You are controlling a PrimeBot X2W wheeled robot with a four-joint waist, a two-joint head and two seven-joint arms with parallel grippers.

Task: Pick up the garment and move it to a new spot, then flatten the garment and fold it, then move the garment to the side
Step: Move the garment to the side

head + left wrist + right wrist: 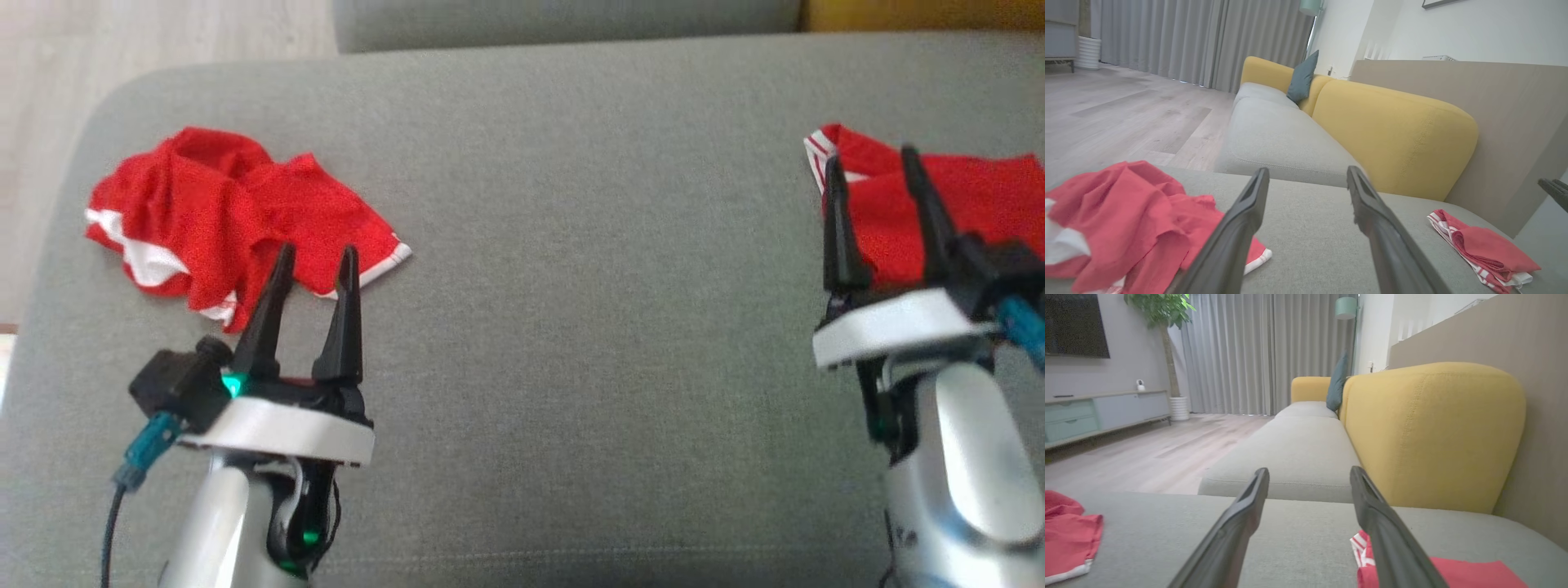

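Observation:
A crumpled red garment with white trim [220, 204] lies at the left of the grey cushion [571, 286]; it also appears as the crumpled garment [1126, 212] and the same heap [1065, 535]. My left gripper [317, 253] hovers over its near edge, open and empty, its fingers apart in the left gripper's own view [1307, 171]. A folded red garment with striped trim [971, 204] rests at the cushion's right, seen too as the folded piece [1486, 249] and the folded cloth [1470, 573]. My right gripper [870, 159] stands open above its left part, holding nothing, as the right gripper's own view [1309, 471] confirms.
A second grey seat [1298, 449] continues beyond the cushion, with a yellow backrest [1433, 433] and a teal pillow [1302, 77]. Wooden floor [122, 41] lies past the cushion's left edge. A brown panel [1515, 122] runs behind the sofa.

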